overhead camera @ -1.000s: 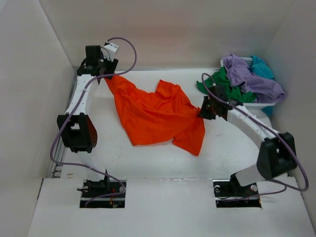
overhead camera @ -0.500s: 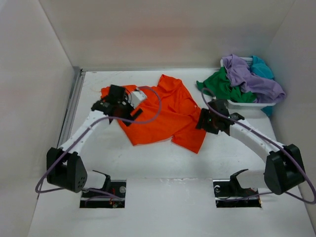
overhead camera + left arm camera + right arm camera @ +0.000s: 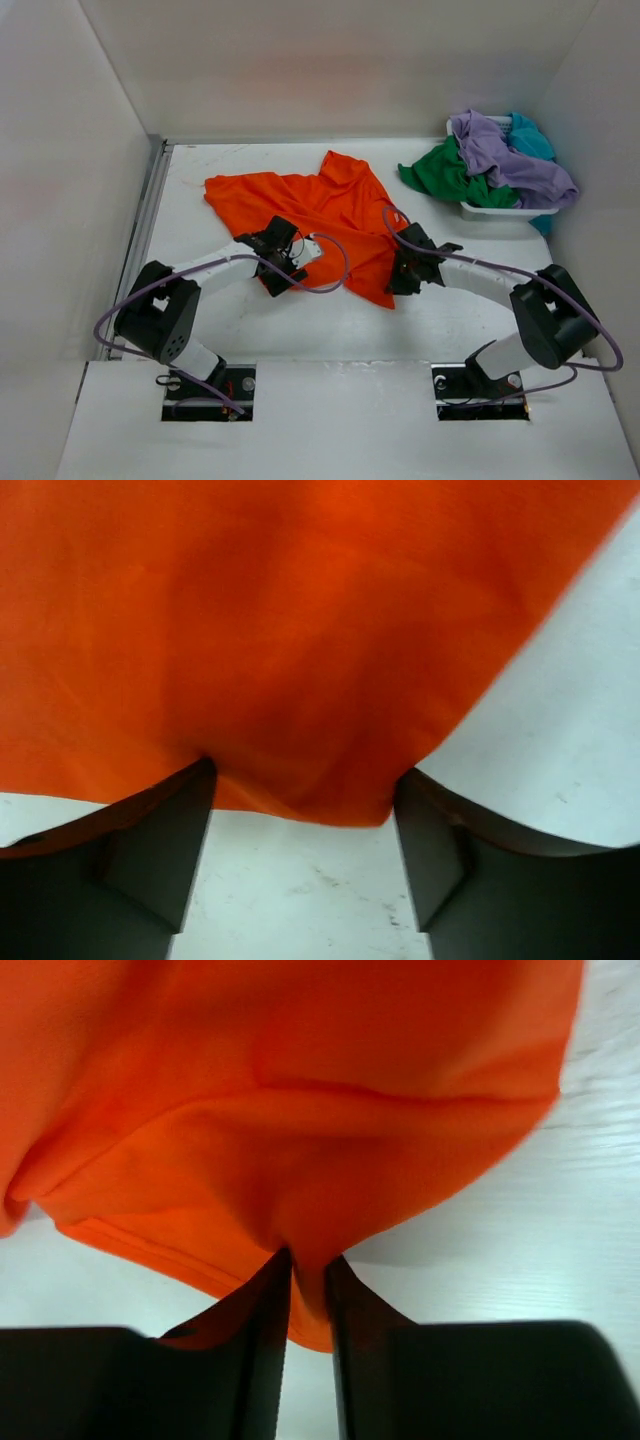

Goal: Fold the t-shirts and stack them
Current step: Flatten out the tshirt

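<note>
Both arms reach low and forward to the near hem of the orange t-shirt (image 3: 315,205), which lies spread on the worktop (image 3: 330,325). The left gripper (image 3: 305,780) straddles the hem's left corner, fingers apart. The right gripper (image 3: 308,1260) is pinched on the right corner. The shirt stretches away from both, so folding likely means carrying this hem outward. At far right, the basket (image 3: 500,212) holds the green t-shirt (image 3: 445,175), lavender t-shirt (image 3: 505,150) and teal t-shirt (image 3: 530,135).

A: Report lighting, referenced to the orange t-shirt (image 3: 310,205).
B: I read bright, even, diffuse light from above. Soft shadows lie on the table (image 3: 250,330) just under the shirt's near edge.
A: Focus?
B: My overhead view is sharp. Both wrist views are soft; cloth folds blur, and the table beside the shirt streaks.
</note>
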